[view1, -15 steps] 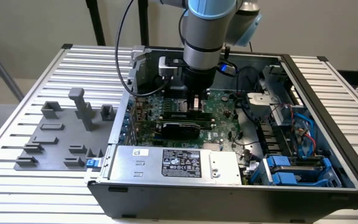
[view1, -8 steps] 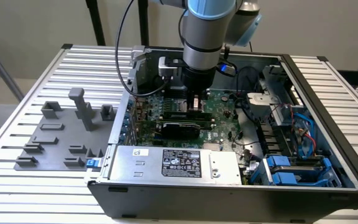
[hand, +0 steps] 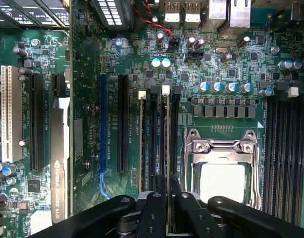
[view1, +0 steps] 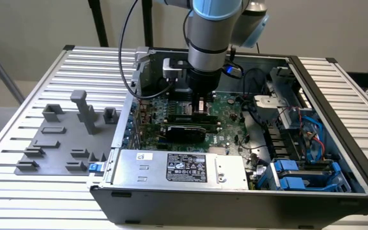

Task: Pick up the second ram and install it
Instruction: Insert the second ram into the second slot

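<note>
My gripper (view1: 200, 106) reaches down inside the open computer case (view1: 337, 100), just above the green motherboard (view1: 225, 120). In the wrist view its two black fingers (hand: 159, 188) stand close together on a thin stick seen edge-on, the second ram (hand: 167, 139). The stick runs along one of the middle memory slots, whose white latch (hand: 166, 89) shows at the far end. How deep the stick sits in that slot is hidden from me. Beside it lie more dark memory slots (hand: 153, 134) and the CPU socket (hand: 222, 171).
A graphics card (hand: 59, 163) stands in an expansion slot to one side. The power supply (view1: 184, 167) fills the case's near part, with blue drive holders (view1: 299, 175) and cables (view1: 299, 124) at the exterior view's right. A grey fixture tray (view1: 56, 139) lies outside the case at the exterior view's left.
</note>
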You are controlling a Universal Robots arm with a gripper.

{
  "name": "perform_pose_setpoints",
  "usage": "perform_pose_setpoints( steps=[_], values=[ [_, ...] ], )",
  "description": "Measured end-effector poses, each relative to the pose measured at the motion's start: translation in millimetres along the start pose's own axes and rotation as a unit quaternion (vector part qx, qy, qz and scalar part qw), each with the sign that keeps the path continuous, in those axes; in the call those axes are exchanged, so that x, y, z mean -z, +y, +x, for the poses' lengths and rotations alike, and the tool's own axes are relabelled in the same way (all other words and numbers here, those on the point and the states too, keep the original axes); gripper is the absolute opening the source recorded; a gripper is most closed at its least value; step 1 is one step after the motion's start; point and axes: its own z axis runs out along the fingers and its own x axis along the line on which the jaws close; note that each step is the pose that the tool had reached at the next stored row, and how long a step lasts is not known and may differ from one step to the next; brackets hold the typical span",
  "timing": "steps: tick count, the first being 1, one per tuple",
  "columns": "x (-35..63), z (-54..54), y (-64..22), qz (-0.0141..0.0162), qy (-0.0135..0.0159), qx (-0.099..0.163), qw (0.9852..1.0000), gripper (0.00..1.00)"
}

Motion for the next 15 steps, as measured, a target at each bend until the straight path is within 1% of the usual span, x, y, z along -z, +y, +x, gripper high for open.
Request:
perform_pose_setpoints(
  steps=[4, 15],
  values=[
    [-1.4, 0.1, 0.0, 0.0002, 0.0018, 0.000, 1.0000, 0.13],
    [-3.8, 0.1, 1.1, 0.0003, 0.0037, -0.002, 1.0000, 0.13]
  ],
)
